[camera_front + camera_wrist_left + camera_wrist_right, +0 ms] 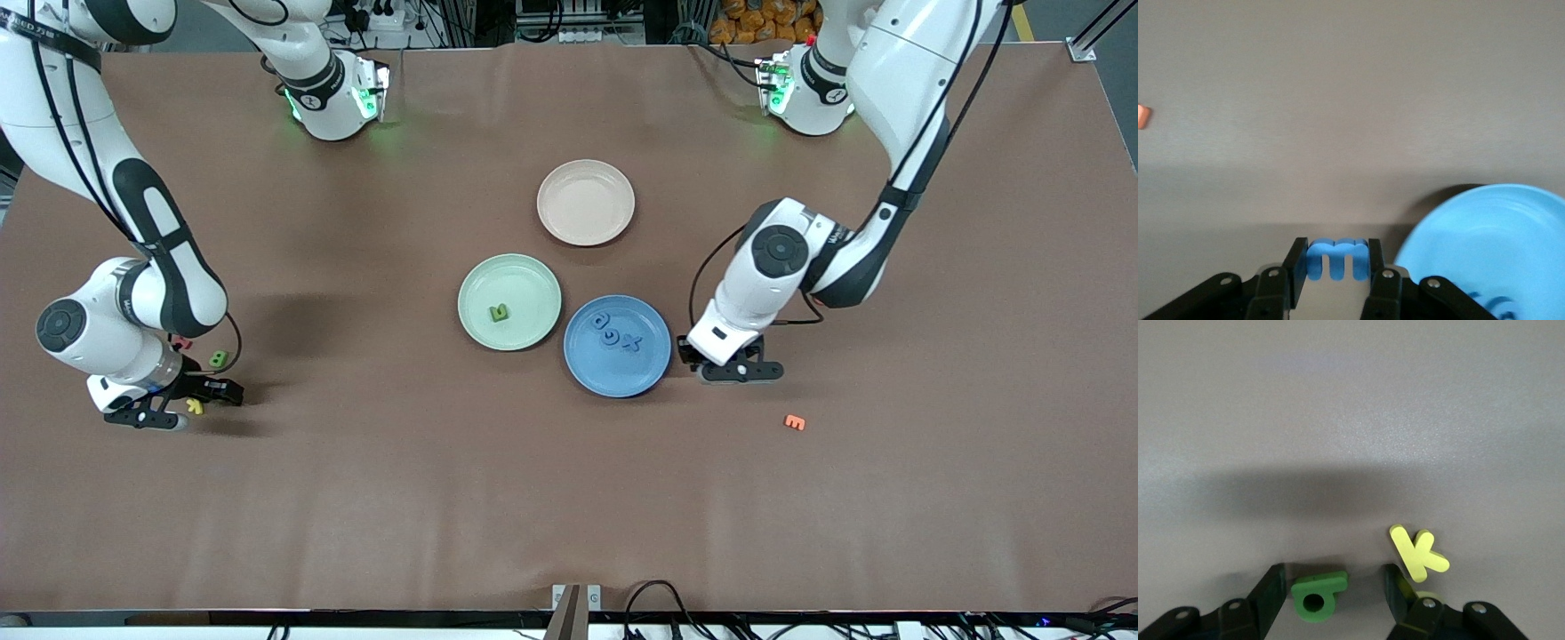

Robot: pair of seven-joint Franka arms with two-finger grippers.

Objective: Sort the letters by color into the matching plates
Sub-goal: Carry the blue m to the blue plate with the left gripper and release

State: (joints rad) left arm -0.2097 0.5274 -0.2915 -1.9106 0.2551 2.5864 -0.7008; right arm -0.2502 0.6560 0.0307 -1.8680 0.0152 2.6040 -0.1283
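The orange letter (795, 422) lies nearest the front camera, alone on the table (444, 498) and outside the sort.

The right gripper (169, 411) is down at the table at the right arm's end. Its fingers (1271, 590) stand apart, with a green letter (1318, 595) between them and gaps on both sides; it is not yet clamped. A yellow letter K (1419, 551) lies just beside the outer face of one finger. Risk: on closing, that finger may nudge or drag the K, or the green letter may pivot if contacted off-centre. In the front view a second green letter (218, 359) and what appears to be a red piece (182, 343) lie close by, partly hidden under the arm.

The left gripper (740, 369) is raised, just beside the blue plate (658, 378) on the side toward the left arm's end. It is clamped on a blue letter (1337, 257), probably an M or E. Risk: the letter is held outside the rim, so an early release would drop it on the table; a low traverse could strike the rim and shift the plate.

The blue plate holds three blue letters (615, 335). Close to it, the green plate (533, 276) holds one green letter (500, 312). Farthest back, the beige-pink plate (586, 202) holds nothing.
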